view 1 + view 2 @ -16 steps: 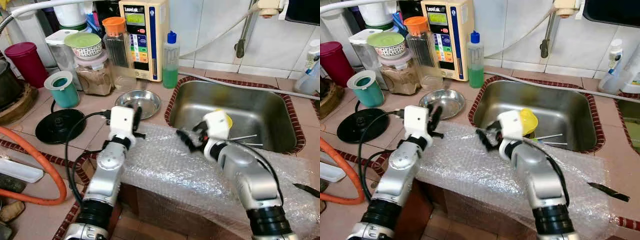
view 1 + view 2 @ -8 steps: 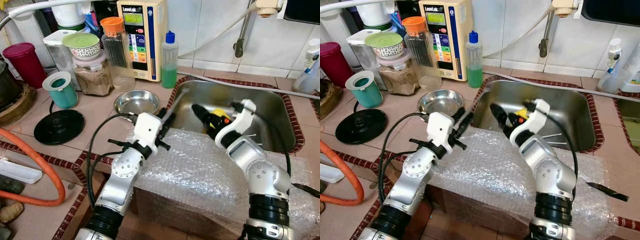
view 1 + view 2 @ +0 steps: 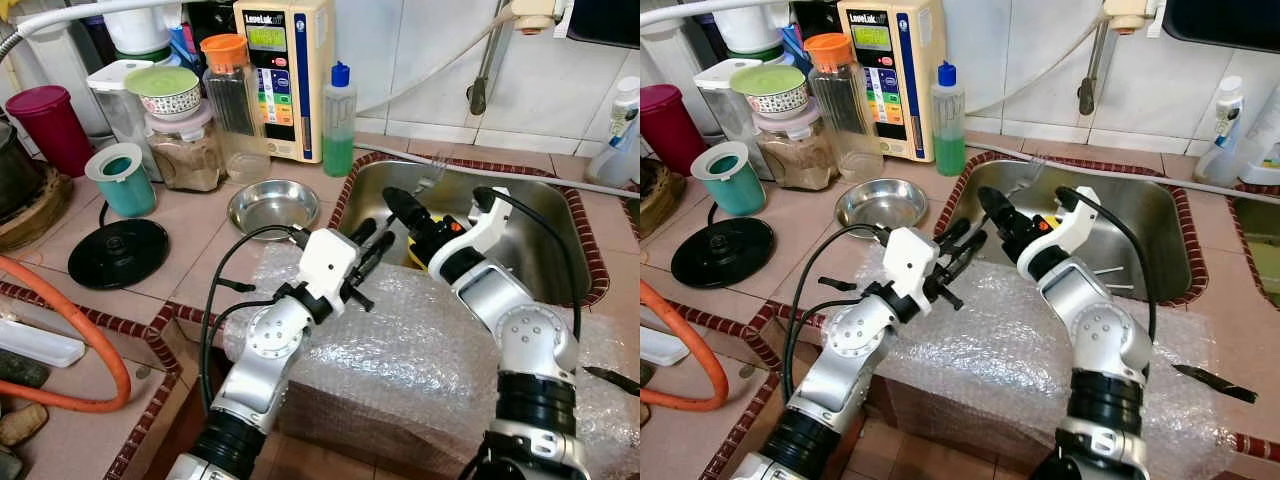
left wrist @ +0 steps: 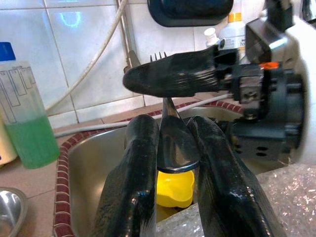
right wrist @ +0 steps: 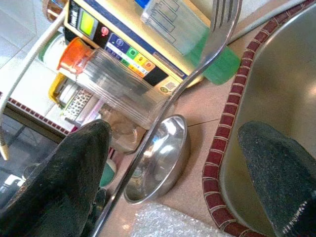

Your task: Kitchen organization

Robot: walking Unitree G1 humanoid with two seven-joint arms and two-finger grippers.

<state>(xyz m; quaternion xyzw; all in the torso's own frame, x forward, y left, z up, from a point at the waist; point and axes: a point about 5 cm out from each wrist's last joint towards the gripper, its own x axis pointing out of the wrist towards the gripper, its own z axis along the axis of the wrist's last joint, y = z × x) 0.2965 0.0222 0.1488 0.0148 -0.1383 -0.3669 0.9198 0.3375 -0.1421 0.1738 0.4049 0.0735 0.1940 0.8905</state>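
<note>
Left gripper [image 3: 372, 243]: fingers closed on the fork [image 4: 174, 143] handle.
Fork: tines raised above the sink [image 3: 560, 235] edge.
Right gripper [image 3: 992, 208]: fingers wide apart, just beside the fork.
Hidden: yellow cup [image 4: 175, 187], partly behind fingers.

tiled counter [image 3: 200, 225], steel bowl [image 3: 273, 204], bubble wrap [image 3: 420, 350]

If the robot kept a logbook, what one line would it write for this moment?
left claw: shut on fork, tines up | right claw: open, straddling fork | place: sink near edge
</note>
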